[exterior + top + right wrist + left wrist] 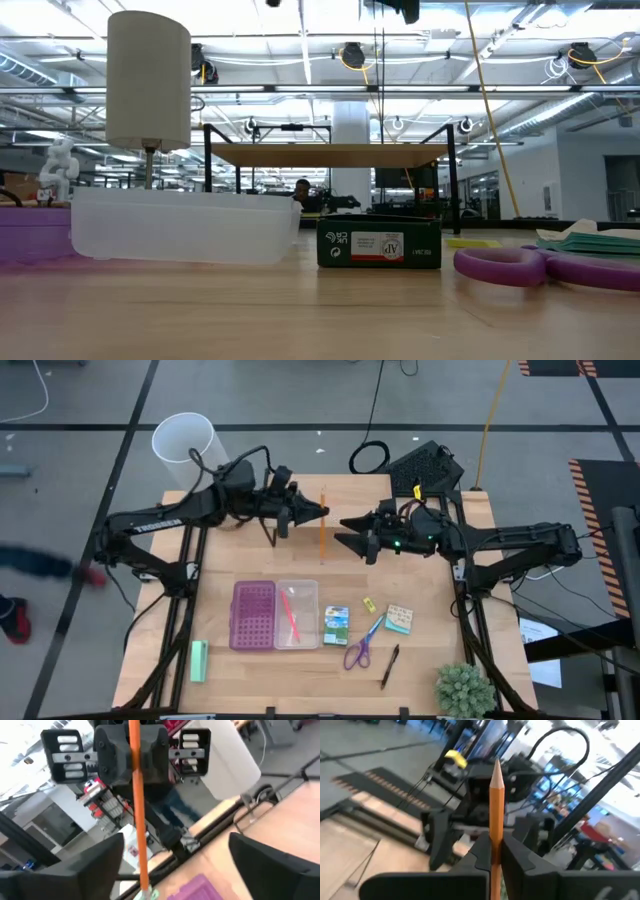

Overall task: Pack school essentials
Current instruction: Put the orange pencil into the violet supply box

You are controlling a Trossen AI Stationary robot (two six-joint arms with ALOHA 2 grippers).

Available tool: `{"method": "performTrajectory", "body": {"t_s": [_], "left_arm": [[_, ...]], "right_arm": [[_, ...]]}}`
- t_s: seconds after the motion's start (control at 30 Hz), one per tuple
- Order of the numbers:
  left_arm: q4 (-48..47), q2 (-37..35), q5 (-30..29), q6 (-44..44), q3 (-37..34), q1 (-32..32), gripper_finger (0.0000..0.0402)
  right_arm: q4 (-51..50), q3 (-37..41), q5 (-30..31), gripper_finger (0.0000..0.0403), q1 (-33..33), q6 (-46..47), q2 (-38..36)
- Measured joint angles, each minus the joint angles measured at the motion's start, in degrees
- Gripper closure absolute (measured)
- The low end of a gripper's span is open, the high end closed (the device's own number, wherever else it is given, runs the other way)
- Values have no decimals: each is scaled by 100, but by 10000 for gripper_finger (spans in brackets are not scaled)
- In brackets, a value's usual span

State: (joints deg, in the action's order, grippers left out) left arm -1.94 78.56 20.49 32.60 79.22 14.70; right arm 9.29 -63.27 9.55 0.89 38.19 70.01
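mint block [198,660], purple case [275,614], white cylinder [185,440], green plant [464,691]

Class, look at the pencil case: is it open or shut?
Open. The case lies spread flat, purple half beside clear half, with a pink pencil in the clear half.

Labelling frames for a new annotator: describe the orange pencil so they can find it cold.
Start at the wooden table and look to its far middle, where the two dark arms meet tip to tip. The left gripper is shut on the orange pencil, held above the table facing the open right gripper. It is the only long orange stick; the pink pencil lies in the clear case half.
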Motion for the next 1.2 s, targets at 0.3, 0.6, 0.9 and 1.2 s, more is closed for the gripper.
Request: {"method": "performTrajectory", "body": {"t_s": [0.3, 0.6, 0.9, 1.2], "left_arm": [[-2092, -578, -436, 83, 4, -247, 387], [-2839, -972, -1923, 649, -314, -1180, 387], [-185, -1504, -2555, 1931, -2491, -1844, 384], [765, -1561, -3249, 2108, -3727, -2307, 382]], "right_arm": [[-571, -2, -64, 10, 93, -29, -101], [-869, -2, -60, 12, 219, -296, -183], [-829, -2, -58, 12, 295, -480, -183], [-834, -2, -77, 12, 291, -439, -277]]}}
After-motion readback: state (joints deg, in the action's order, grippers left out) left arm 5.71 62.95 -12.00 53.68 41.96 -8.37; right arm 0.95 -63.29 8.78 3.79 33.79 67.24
